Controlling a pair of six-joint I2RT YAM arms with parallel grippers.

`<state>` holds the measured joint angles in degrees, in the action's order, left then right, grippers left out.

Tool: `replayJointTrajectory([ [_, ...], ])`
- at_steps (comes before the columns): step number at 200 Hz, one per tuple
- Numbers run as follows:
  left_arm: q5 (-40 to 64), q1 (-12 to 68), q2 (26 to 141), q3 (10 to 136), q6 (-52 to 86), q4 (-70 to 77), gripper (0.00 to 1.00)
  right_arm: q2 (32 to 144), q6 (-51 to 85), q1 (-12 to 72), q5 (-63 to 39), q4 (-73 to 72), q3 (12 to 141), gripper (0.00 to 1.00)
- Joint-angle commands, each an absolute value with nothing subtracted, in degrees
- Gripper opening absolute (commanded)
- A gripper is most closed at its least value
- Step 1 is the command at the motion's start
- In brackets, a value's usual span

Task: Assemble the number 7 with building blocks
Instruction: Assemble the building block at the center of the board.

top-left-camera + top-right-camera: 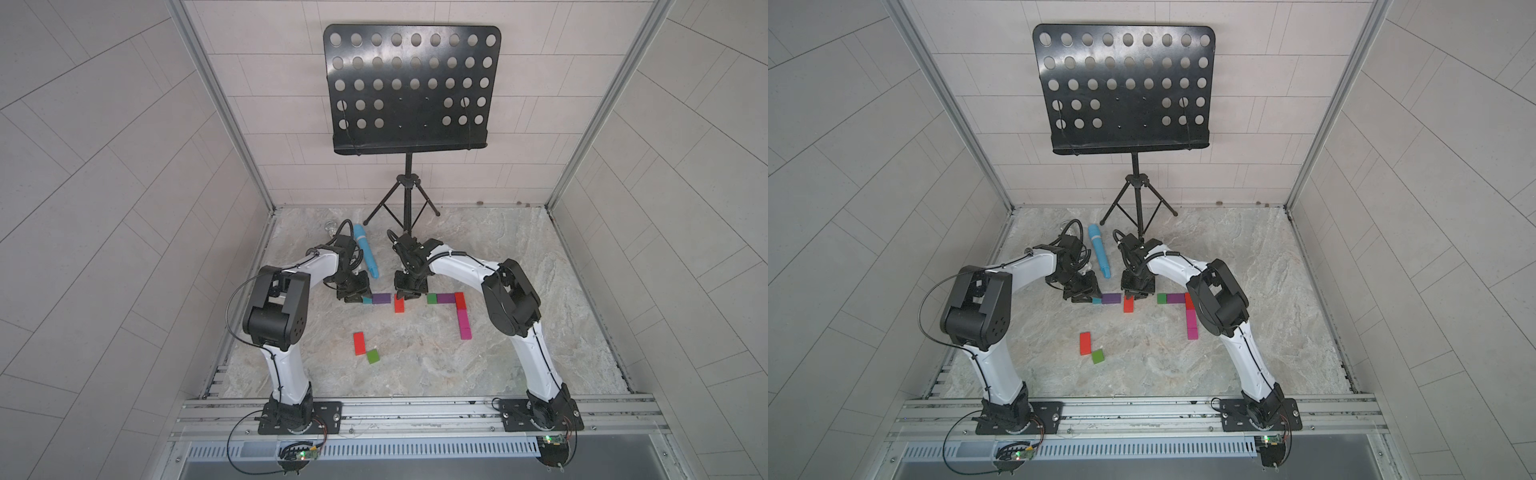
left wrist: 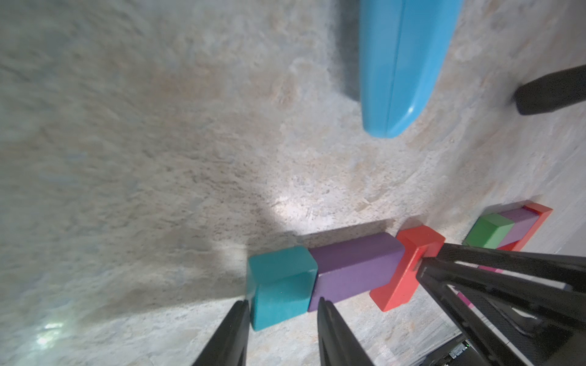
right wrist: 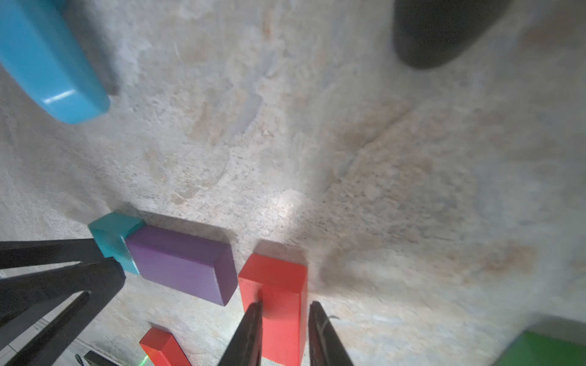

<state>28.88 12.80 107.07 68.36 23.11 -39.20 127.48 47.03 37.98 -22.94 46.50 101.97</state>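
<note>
A teal block (image 1: pixel 367 299) and a purple block (image 1: pixel 381 298) lie end to end on the stone floor. My left gripper (image 2: pixel 283 302) is shut on the teal block (image 2: pixel 280 285), one finger at each side. Just right of the purple block (image 3: pixel 180 263) lies a red block (image 1: pixel 399 306), and my right gripper (image 3: pixel 285 305) is shut across its width (image 3: pixel 279 285). Farther right, a green block (image 1: pixel 432 298), a purple block (image 1: pixel 445 297), a red block (image 1: pixel 459 300) and magenta blocks (image 1: pixel 464 322) form an angle. A red block (image 1: pixel 359 343) and a green block (image 1: pixel 373 356) lie loose nearer the front.
A blue microphone (image 1: pixel 368 257) lies between the two wrists, just behind the blocks. A black music stand (image 1: pixel 409 87) rises at the back, and its tripod feet (image 1: pixel 401 208) reach close to the right wrist. Walls enclose both sides.
</note>
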Motion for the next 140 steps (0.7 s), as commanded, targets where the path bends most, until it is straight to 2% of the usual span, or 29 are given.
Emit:
replayJointTrajectory([
  [1, 28.8, 13.3, 107.2, 70.0, 23.0, -39.2, 0.41, 126.3, 48.0, 38.3, -22.3, 46.9, 101.3, 0.29],
  [140, 28.2, 13.8, 106.7, 70.4, 23.8, -38.9, 0.43, 126.9, 47.4, 38.3, -22.7, 46.9, 102.5, 0.28],
])
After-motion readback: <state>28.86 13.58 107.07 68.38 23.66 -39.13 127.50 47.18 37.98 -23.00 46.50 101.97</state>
